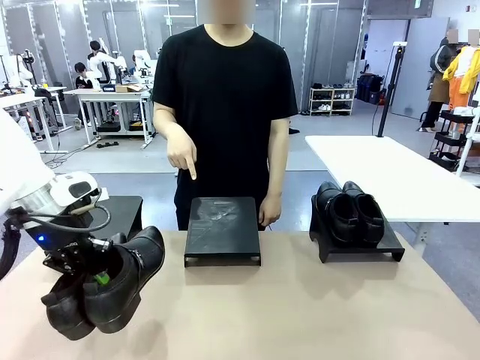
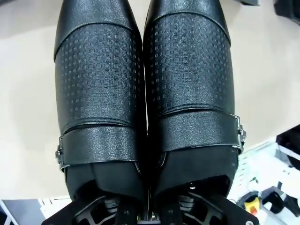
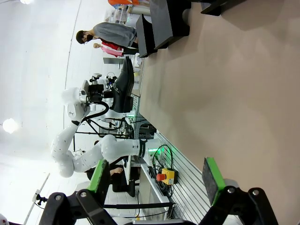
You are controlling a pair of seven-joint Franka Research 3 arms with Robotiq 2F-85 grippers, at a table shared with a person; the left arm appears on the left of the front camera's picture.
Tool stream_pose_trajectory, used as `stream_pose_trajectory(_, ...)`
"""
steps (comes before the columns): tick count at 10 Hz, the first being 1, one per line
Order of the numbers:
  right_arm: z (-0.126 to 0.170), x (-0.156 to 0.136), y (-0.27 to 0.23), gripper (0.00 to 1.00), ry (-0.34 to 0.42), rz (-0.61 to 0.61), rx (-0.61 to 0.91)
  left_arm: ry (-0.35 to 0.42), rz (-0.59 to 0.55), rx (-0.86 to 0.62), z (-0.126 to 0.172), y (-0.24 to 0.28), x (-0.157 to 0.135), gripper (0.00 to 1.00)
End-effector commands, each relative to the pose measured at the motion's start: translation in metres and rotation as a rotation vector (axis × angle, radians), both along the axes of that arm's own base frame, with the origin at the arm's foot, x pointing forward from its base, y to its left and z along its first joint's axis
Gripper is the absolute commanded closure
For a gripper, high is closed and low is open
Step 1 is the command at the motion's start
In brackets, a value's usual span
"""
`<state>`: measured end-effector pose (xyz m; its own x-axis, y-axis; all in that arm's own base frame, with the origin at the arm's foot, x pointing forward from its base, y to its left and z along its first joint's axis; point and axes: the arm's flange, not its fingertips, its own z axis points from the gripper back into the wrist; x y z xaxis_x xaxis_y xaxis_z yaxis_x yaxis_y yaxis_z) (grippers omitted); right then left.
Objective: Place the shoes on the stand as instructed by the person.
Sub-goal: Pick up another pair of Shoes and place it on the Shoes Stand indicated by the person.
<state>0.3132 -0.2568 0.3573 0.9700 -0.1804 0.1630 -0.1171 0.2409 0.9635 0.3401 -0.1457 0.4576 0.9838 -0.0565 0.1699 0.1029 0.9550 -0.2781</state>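
Observation:
My left gripper point(image 1: 100, 277) is shut on a pair of black shoes point(image 1: 120, 285), held above the table's near left corner with toes pointing away from me. In the left wrist view the two shoes point(image 2: 145, 93) lie side by side, and the left gripper point(image 2: 149, 211) pinches their inner walls together. A second pair of shoes point(image 1: 349, 212) sits on the right stand point(image 1: 360, 249). The person point(image 1: 225, 97) points a finger point(image 1: 192, 174) down at the bare middle stand point(image 1: 223, 225). My right gripper point(image 3: 154, 180) is open over bare table, green pads point(image 3: 98, 176) wide apart.
A third black stand point(image 1: 124, 210) is at the far left, partly behind my left arm. The person's other hand point(image 1: 268, 214) rests by the middle stand's far right corner. A white table point(image 1: 390, 172) stands behind on the right. The tan tabletop point(image 1: 300, 315) is free in front.

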Motion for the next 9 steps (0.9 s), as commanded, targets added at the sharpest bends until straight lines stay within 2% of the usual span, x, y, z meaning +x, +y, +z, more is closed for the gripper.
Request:
stream_pose_trajectory(1, 0.002, -0.004, 0.001, 0.0, -0.002, 0.01, -0.005, -0.046, 0.038, -0.012, 0.005, -0.009, -0.002, 1.0)
stream_pose_trajectory(2, 0.002, -0.004, 0.001, 0.0, -0.002, 0.01, -0.005, 0.0, 0.0, 0.0, 0.0, 0.0, 0.0, 1.0)
stream_pose_trajectory(6, 0.002, -0.004, 0.001, 0.0, -0.002, 0.01, -0.005, 0.0, 0.0, 0.0, 0.0, 0.0, 0.0, 1.0)
stream_pose_trajectory(7, 0.002, -0.004, 0.001, 0.0, -0.002, 0.01, -0.005, 0.022, -0.017, -0.004, -0.007, 0.003, -0.002, 0.9)
stream_pose_trajectory(8, 0.002, -0.004, 0.001, 0.0, -0.002, 0.01, -0.005, -0.075, 0.022, -0.059, 0.006, 0.002, -0.012, 0.9)
stream_pose_trajectory(9, 0.002, -0.004, 0.001, 0.0, -0.002, 0.01, -0.005, -0.124, 0.035, -0.077, 0.018, -0.009, -0.008, 0.9)
